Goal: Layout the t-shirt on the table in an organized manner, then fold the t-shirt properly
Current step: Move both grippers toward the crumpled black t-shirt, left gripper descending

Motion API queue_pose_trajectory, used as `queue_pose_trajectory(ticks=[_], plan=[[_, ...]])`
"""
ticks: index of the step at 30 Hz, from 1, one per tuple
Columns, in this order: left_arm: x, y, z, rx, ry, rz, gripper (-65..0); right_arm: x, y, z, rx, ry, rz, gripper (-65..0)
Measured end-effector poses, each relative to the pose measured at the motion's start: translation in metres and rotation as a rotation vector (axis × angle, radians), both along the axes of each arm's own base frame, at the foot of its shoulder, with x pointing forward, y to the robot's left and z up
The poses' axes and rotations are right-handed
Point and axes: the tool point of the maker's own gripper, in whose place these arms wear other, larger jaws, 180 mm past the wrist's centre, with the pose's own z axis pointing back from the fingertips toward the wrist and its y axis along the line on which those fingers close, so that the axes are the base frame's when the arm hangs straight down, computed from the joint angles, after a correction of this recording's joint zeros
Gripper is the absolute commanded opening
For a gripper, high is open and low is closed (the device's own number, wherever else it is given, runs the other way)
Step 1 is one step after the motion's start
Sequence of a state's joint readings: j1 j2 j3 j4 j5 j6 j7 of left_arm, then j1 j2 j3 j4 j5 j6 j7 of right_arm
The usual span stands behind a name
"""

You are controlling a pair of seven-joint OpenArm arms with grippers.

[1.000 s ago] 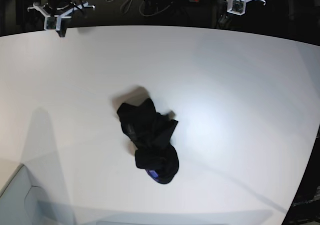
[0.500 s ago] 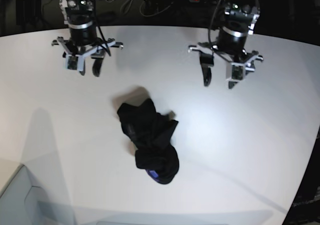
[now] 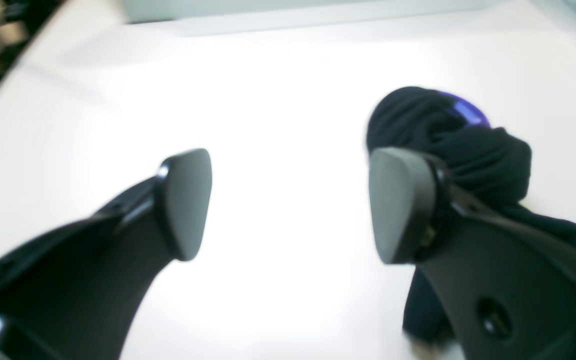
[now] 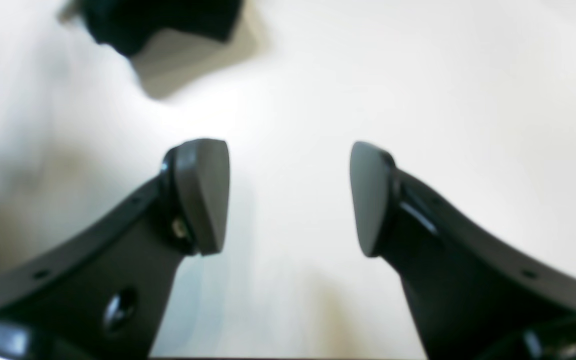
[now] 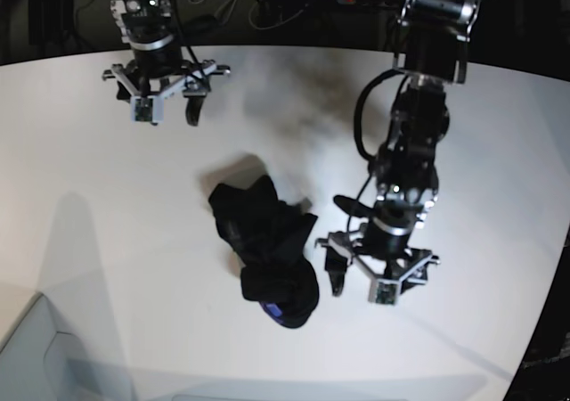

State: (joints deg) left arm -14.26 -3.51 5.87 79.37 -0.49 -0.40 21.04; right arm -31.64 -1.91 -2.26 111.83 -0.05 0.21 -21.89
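Count: one black crumpled cloth t-shirt (image 5: pixel 265 251), one large smooth white bench (image 5: pixel 481 151), two black robot arms, each carrying one two-fingered pincer.
T-shirt: lying bunched in a dark heap on the bench, near the middle of the surface in the base view, with one rounded end nearer the camera; it is not spread out.
Print: a small purple patch is showing on the rounded end of the heap (image 3: pixel 463 107); no letters or brand can be read, and the wrist views are blurred.
Left pincer (image 5: pixel 356 281): hanging just beside the t-shirt, on the base view's right of the rounded end; its fingers are standing wide apart and gripping nothing.
Left wrist view: the pincer (image 3: pixel 288 205) is showing only bare white bench between its grey pads (image 3: pixel 185 202), and the t-shirt (image 3: pixel 473 145) is lying behind the right-hand finger, outside the gap. Whether that finger is touching the cloth cannot be told.
Right pincer (image 5: pixel 169 111): hovering over the bench well apart from the t-shirt, toward the far edge and the base view's left; its fingers are spread wide and empty.
Right wrist view: the pincer (image 4: pixel 288 195) is framing bare bench, and a corner of the t-shirt (image 4: pixel 160 20) is lying at the top left, apart from the fingers, casting a grey shadow.
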Motion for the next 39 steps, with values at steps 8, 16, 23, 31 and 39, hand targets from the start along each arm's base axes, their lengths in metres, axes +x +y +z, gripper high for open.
queue_pose_trajectory(ticks=[8, 16, 23, 31, 39], plan=[[0.041, -0.043, -0.036, 0.006, 0.003, -0.079, -17.4, 0.001, 0.000, 0.000, 0.002, -0.003, -0.001, -26.5], [0.046, -0.046, -0.073, -0.003, 0.040, -0.066, -17.7, 0.003, 0.001, 0.001, 0.002, -0.007, -0.001, -26.5], [0.040, -0.064, -0.082, -0.027, 0.035, -0.087, -32.5, 0.003, 0.001, 0.002, 0.002, -0.008, -0.001, -26.5], [0.033, -0.086, -0.086, -0.015, 0.047, -0.139, -64.1, 0.003, 0.000, 0.002, 0.002, -0.008, -0.001, -26.5], [0.026, -0.086, -0.016, -0.086, -0.020, -0.113, -64.7, 0.004, 0.001, 0.003, 0.001, -0.012, 0.003, -26.5]])
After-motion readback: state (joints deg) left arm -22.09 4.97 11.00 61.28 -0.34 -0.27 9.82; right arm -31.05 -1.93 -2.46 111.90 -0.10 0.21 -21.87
